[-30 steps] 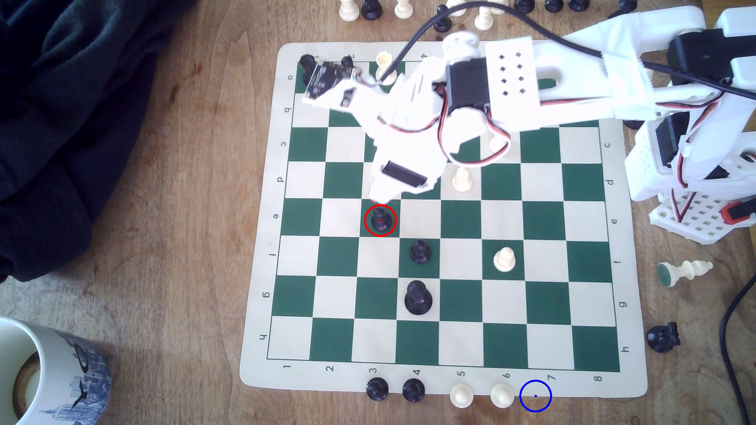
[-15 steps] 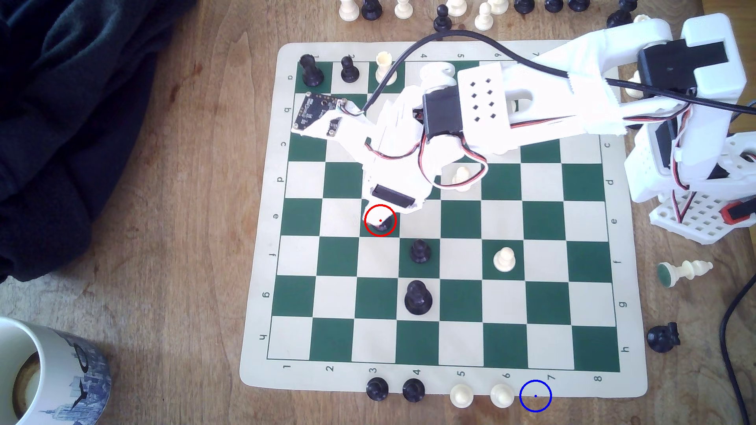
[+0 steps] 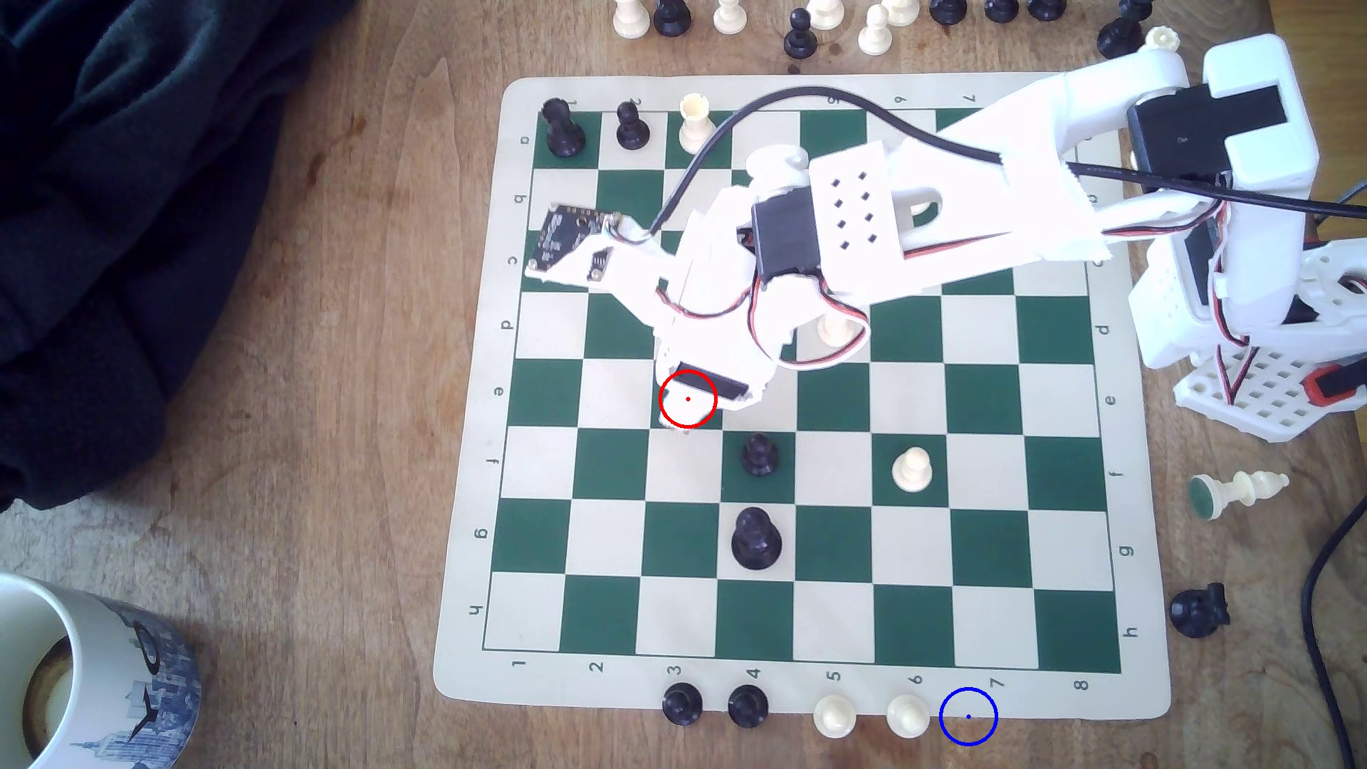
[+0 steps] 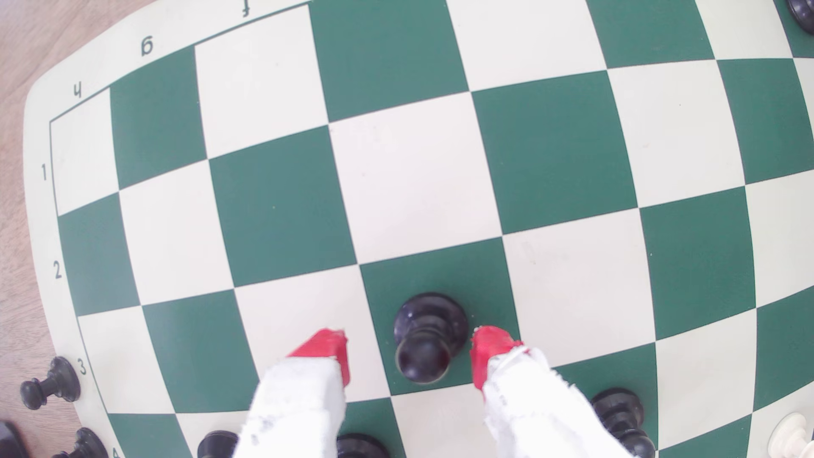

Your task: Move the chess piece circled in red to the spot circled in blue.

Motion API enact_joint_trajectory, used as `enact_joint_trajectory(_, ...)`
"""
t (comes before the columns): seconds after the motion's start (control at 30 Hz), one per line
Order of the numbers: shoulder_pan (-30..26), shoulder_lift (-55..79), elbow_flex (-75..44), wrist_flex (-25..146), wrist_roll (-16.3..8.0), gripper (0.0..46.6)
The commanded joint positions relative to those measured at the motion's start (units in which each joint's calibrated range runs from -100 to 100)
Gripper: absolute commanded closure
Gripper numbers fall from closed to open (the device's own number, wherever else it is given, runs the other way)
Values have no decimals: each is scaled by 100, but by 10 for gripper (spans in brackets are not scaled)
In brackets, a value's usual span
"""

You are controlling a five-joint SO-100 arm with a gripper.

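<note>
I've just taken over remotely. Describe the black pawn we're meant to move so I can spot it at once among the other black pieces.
Start at the green and cream chess mat and follow the white arm down to its gripper. The chess piece stands upright on a green square between the red-tipped fingers, which are open. Unlike the black pawn and the larger black piece nearby, it alone is flanked by those tips.

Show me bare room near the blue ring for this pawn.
The ring itself is bare, on the mat edge beside the cream pawn. Rightward the border stays free. Leftward it is crowded: two cream, two black pawns. The open hand straddles the pawn.
</note>
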Motion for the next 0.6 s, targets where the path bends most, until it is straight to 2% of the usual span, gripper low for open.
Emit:
enact_joint_trajectory(0.0,-43,-48,-591,-63,-29,319)
enact_joint_trajectory(0.57,-74,45,-627,-121,-44,330)
